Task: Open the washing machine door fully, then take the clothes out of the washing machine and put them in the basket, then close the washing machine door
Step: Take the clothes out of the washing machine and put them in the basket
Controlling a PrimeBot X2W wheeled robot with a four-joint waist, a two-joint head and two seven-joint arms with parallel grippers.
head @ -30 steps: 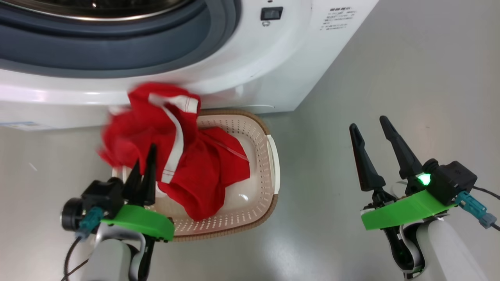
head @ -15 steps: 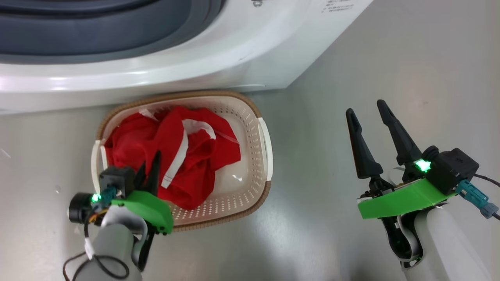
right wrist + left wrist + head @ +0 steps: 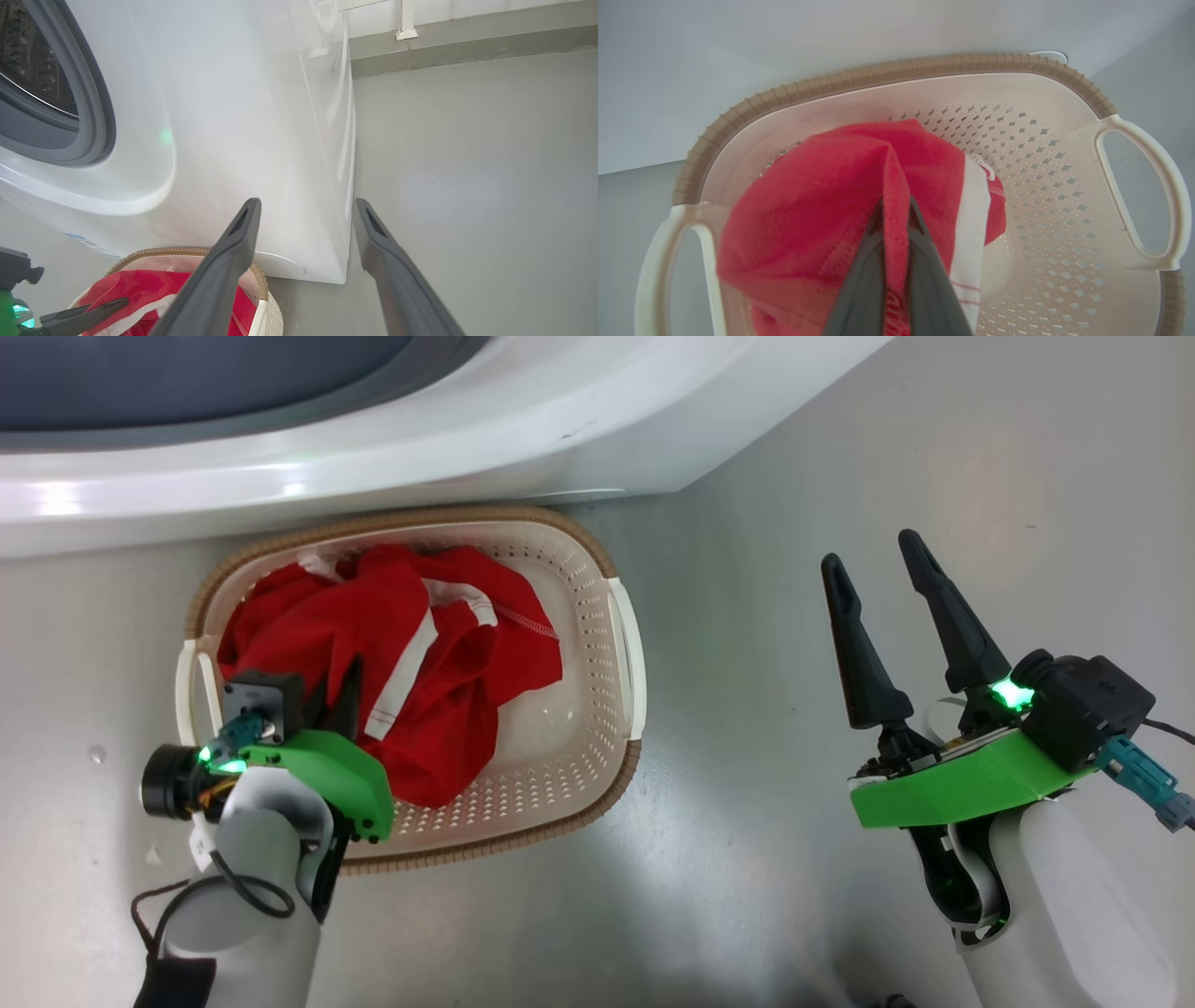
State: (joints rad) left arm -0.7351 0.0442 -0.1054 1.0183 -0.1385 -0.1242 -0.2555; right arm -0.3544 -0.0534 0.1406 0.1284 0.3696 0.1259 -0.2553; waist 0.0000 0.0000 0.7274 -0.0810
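The red clothes [image 3: 401, 644] with white stripe trim lie heaped in the cream basket [image 3: 597, 616], which stands on the floor in front of the white washing machine [image 3: 467, 457]. My left gripper [image 3: 336, 686] reaches into the basket's near left part, shut on a fold of the red clothes [image 3: 859, 186], the fabric pinched between its fingers [image 3: 924, 261]. My right gripper [image 3: 873, 560] hovers open over bare floor to the right of the basket, nothing between its fingers [image 3: 224, 261]. The washing machine's grey gasket [image 3: 88, 93] and drum opening are uncovered. The washing machine door is out of view.
Grey floor [image 3: 766, 859] stretches around and to the right of the basket. The washing machine's right side [image 3: 327, 140] runs back toward a wall skirting [image 3: 467, 37].
The head camera has tilted down. My left gripper has lowered the red clothes from in front of the washing machine into the basket, still shut on them. The right gripper has stayed open.
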